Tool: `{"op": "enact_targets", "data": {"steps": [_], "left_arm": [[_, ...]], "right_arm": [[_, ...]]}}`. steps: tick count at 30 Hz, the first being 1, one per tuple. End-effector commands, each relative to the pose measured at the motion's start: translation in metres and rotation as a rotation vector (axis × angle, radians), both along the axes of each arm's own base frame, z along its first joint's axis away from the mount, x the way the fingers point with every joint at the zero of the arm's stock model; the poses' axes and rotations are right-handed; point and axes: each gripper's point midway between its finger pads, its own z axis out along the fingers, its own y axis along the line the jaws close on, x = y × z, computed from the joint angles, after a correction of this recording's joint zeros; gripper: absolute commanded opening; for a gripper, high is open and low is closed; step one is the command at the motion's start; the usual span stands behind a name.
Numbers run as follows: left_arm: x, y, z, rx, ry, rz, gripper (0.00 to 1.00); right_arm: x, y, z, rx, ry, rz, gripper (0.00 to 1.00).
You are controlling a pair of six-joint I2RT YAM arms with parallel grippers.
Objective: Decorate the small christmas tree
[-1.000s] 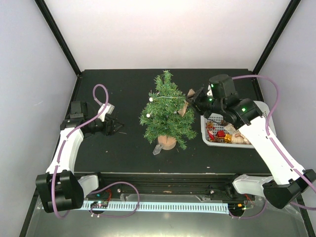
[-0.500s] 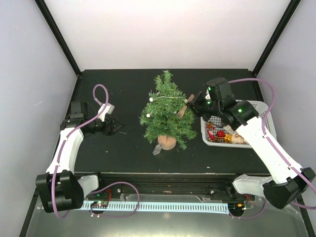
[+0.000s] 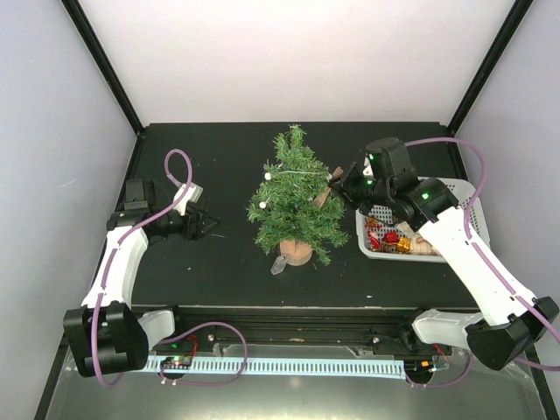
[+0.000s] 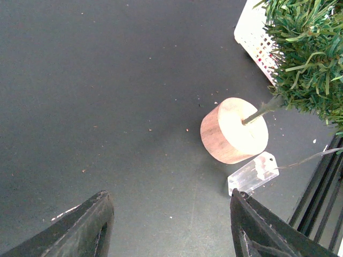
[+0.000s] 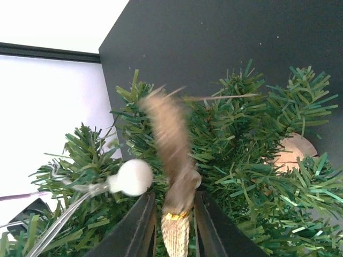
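Top external: matte black table (image 3: 219, 157) boxed in by plain white walls (image 3: 289, 61), black posts (image 3: 101, 61) slanting up at the back corners, a white cable track (image 3: 289, 366) along the near edge. Near the table's middle, the small christmas tree (image 3: 293, 197), upright on its round wooden base (image 3: 297, 252); just right of it, a white basket (image 3: 462, 192) of ornaments. Well left of the tree, the left gripper (image 3: 207, 224) well above bare table, jaws wide, nothing between them. At the tree's upper right branches, the right gripper (image 3: 337, 179). Left wrist alone: pale dust specks on the black surface, the base's top face with the thin trunk set into it, and a clear plastic piece (image 4: 253, 173) lying just beside the base, a fine wire running off it. Right wrist alone: a tan ornament (image 5: 174, 155) with a gold band, top blurred, standing between narrowly set fingers (image 5: 140, 230), plus a white bead (image 5: 133, 177) on a wire among the needles. Cannot tell whether pinched or merely flanked.
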Motion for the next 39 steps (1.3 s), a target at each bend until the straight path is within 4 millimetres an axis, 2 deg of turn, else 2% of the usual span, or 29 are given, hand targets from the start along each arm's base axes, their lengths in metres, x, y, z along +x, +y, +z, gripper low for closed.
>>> {"op": "enact_targets", "data": {"steps": [1, 6, 15, 20, 27, 35, 39], "left_arm": [[0.000, 0.000, 0.009, -0.003, -0.046, -0.016, 0.61], [0.000, 0.000, 0.009, -0.003, -0.043, -0.016, 0.61], [0.000, 0.000, 0.010, 0.000, -0.047, -0.012, 0.61], [0.000, 0.000, 0.010, 0.003, -0.049, -0.011, 0.61], [0.001, 0.002, 0.010, 0.009, -0.049, 0.001, 0.61], [0.004, 0.004, 0.008, 0.017, -0.034, 0.016, 0.61], [0.005, 0.006, 0.006, 0.023, -0.029, 0.024, 0.61]], "right_arm": [[0.001, 0.003, 0.009, -0.001, -0.041, 0.022, 0.26], [0.001, -0.003, 0.021, -0.027, -0.071, 0.013, 0.32], [0.000, -0.013, 0.018, -0.067, -0.078, -0.006, 0.33], [0.005, -0.037, 0.012, -0.125, -0.089, -0.076, 0.33], [0.016, -0.072, -0.021, -0.139, -0.045, -0.141, 0.34], [0.027, -0.065, -0.055, -0.097, 0.018, -0.086, 0.33], [0.032, -0.062, -0.064, -0.066, 0.030, -0.074, 0.33]]}}
